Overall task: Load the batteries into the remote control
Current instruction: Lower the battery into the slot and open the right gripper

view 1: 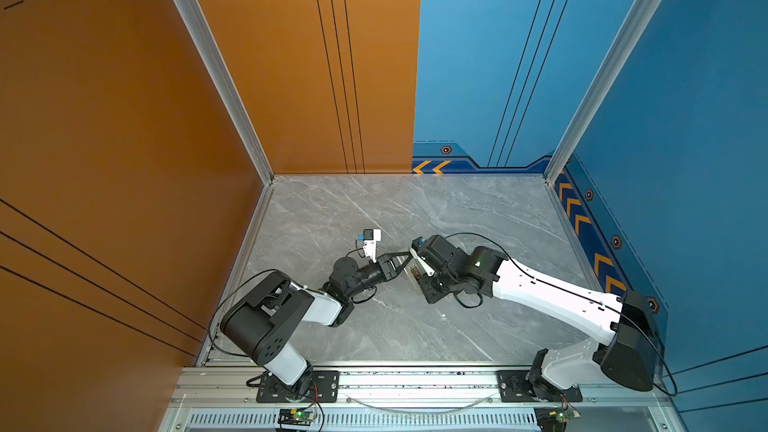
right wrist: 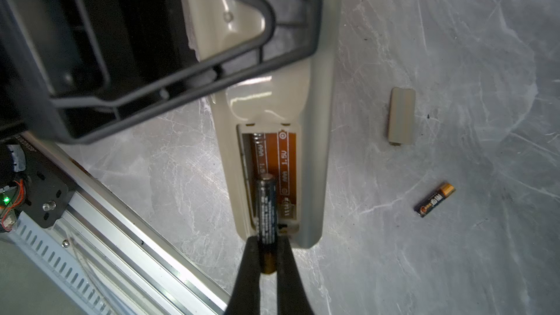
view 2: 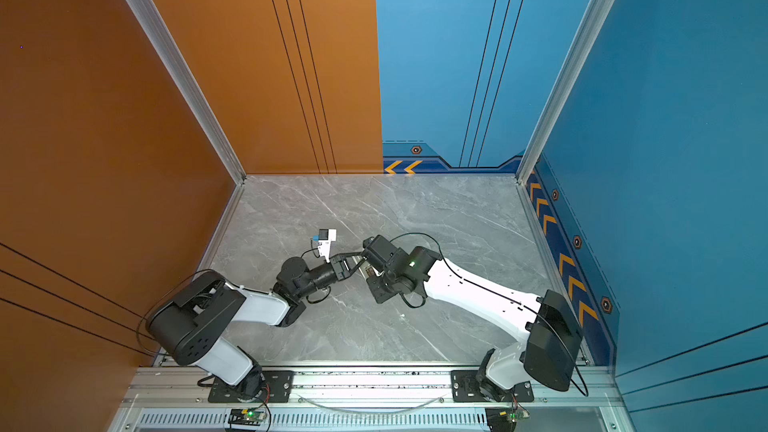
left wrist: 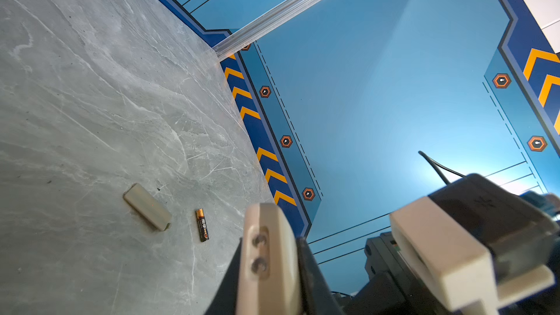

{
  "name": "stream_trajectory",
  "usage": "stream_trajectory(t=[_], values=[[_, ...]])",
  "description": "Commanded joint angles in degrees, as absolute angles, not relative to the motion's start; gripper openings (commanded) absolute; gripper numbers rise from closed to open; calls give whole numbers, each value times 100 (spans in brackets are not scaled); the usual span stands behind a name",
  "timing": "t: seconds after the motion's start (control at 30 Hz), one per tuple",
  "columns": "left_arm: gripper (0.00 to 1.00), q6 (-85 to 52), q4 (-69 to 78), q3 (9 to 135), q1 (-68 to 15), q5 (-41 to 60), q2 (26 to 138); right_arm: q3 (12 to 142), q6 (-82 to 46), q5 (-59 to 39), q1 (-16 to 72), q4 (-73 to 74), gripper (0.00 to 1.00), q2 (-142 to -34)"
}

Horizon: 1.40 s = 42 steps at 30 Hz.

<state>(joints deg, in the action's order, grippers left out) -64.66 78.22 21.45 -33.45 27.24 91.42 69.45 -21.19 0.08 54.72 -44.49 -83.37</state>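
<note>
The remote control (right wrist: 315,116) is cream-white and is held off the table, back side up, with its battery compartment (right wrist: 272,153) open. My left gripper (left wrist: 271,246) is shut on the remote control (left wrist: 266,256), and its black finger (right wrist: 181,56) crosses the upper body. My right gripper (right wrist: 268,240) is shut on one battery (right wrist: 266,207), whose tip lies over the compartment's left slot. A second battery (right wrist: 435,199) lies loose on the table, also visible in the left wrist view (left wrist: 202,225). In both top views the two grippers meet mid-table around the remote control (view 1: 405,263) (view 2: 365,270).
The detached battery cover (right wrist: 401,116) lies on the grey marble table (view 1: 415,326) near the loose battery; the cover (left wrist: 147,206) also appears in the left wrist view. An aluminium rail (view 1: 415,380) runs along the front edge. Orange and blue walls enclose the other sides.
</note>
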Motion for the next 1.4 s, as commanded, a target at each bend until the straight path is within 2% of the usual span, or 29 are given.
stream_trajectory(t=[0.0, 0.37, 0.7, 1.0, 1.37], values=[[0, -6559, 8060, 2288, -3418, 2918, 9149, 7158, -2013, -9, 5444, -4500, 0, -8468], [0, -6614, 8060, 2388, -3456, 3072, 9154, 7299, -1951, -31, 5436, -4497, 0, -8626], [0, -6645, 8064, 2426, -3467, 3138, 9150, 7279, -1947, -43, 5437, -4492, 6, -8615], [0, -6656, 8064, 2408, -3463, 3138, 9130, 7278, -1926, -53, 5440, -4487, 15, -8569], [0, -6681, 8064, 2403, -3463, 3156, 9117, 7289, -1935, -45, 5467, -4482, 21, -8431]])
